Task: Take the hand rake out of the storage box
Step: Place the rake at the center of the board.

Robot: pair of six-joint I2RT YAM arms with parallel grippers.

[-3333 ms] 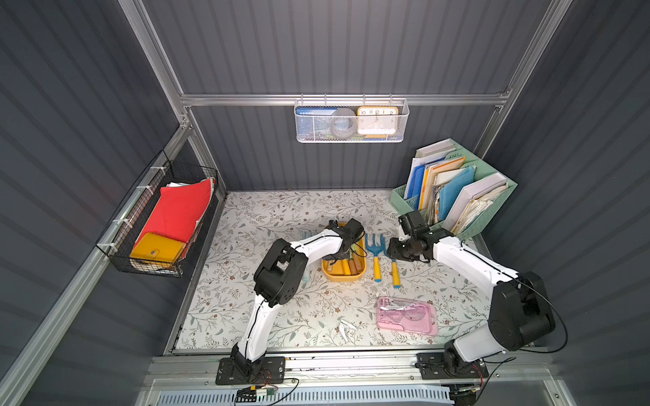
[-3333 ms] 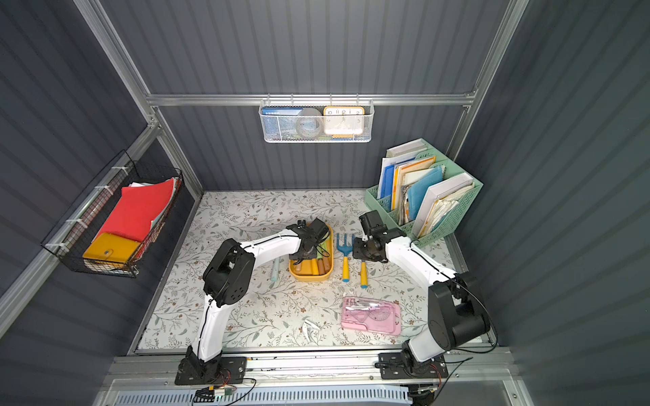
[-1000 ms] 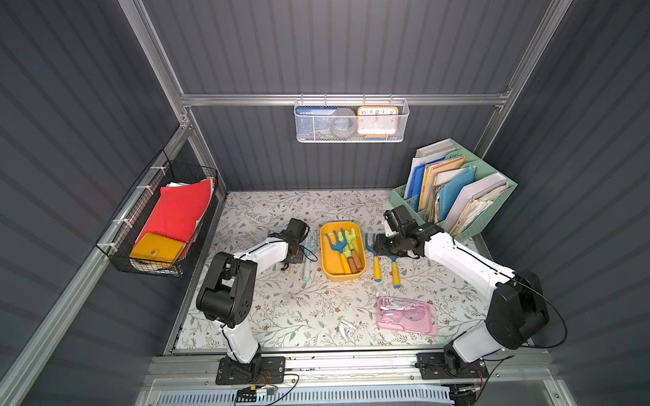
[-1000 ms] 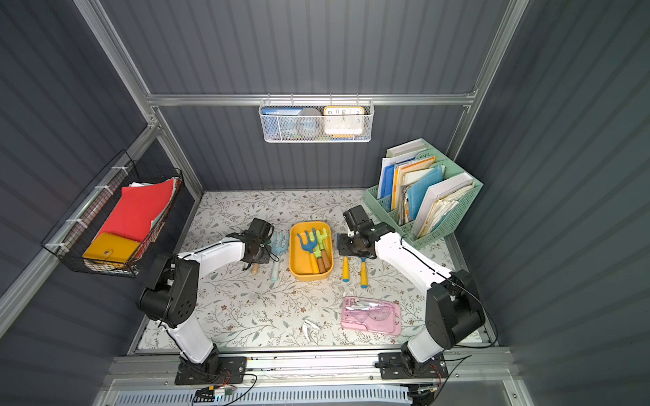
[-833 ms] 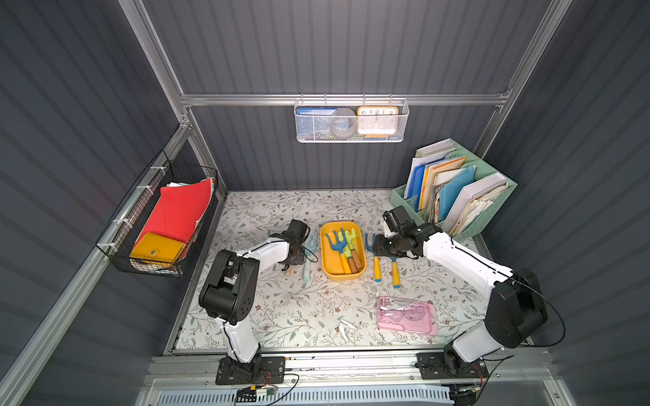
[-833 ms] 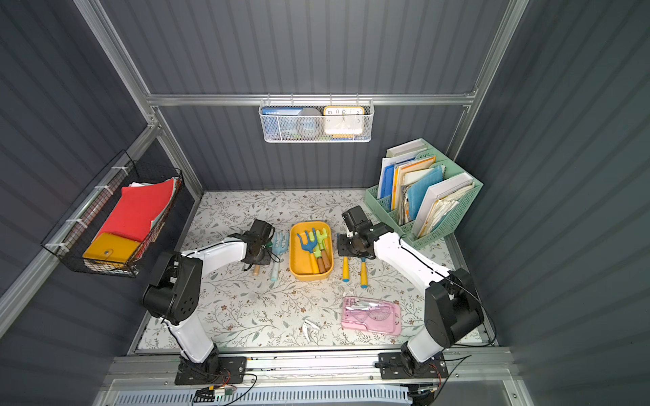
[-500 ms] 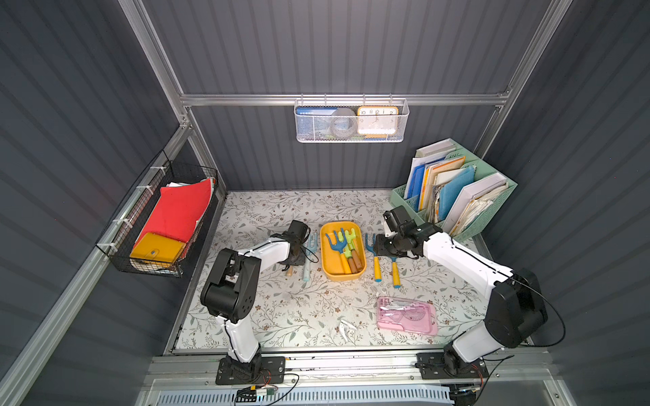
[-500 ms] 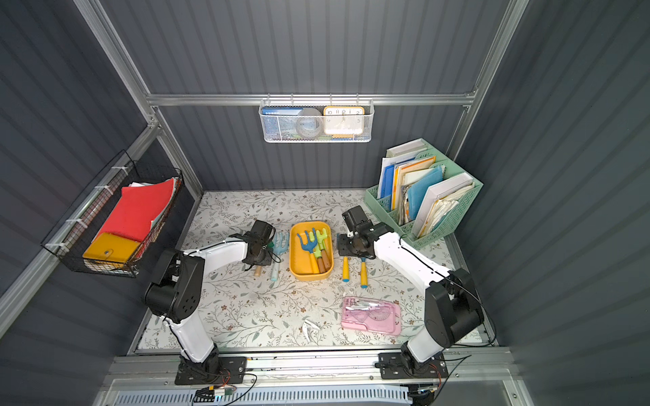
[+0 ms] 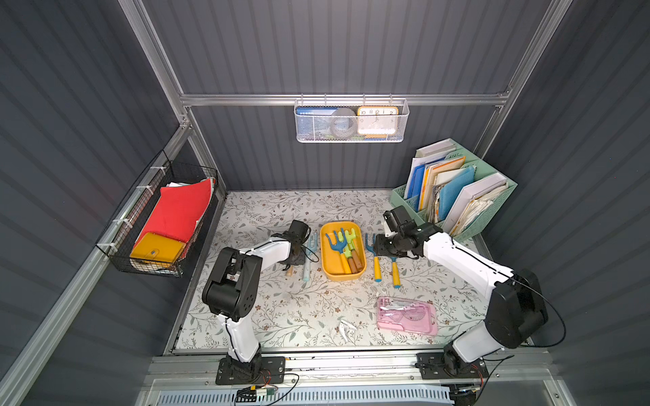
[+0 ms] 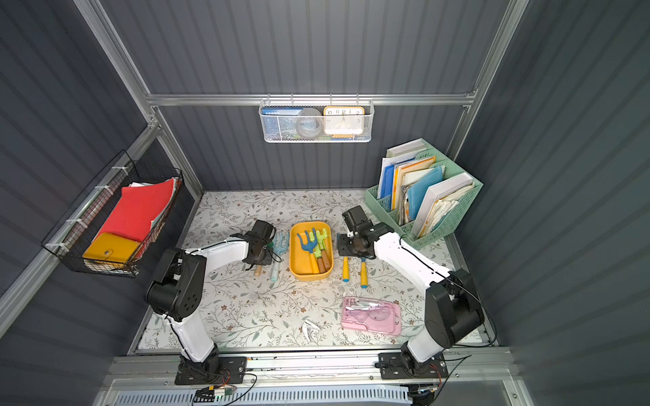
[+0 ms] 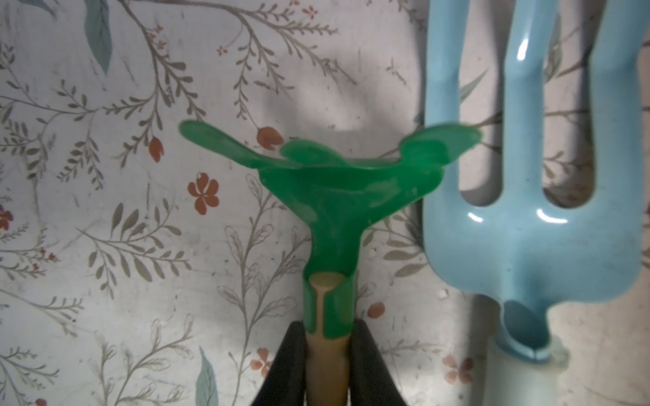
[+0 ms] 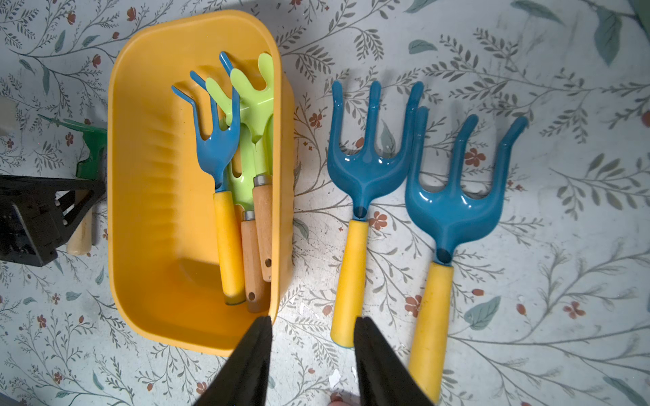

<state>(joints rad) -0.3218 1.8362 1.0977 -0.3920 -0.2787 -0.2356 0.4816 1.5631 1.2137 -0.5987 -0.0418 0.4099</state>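
Wooden-handled green hand rake (image 11: 334,197) clenched in left end effector (image 11: 329,327); right end effector (image 12: 313,320) released.

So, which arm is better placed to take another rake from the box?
Right: its jaws stand open and empty beside the yellow storage box; the left jaws grip a green hand rake.
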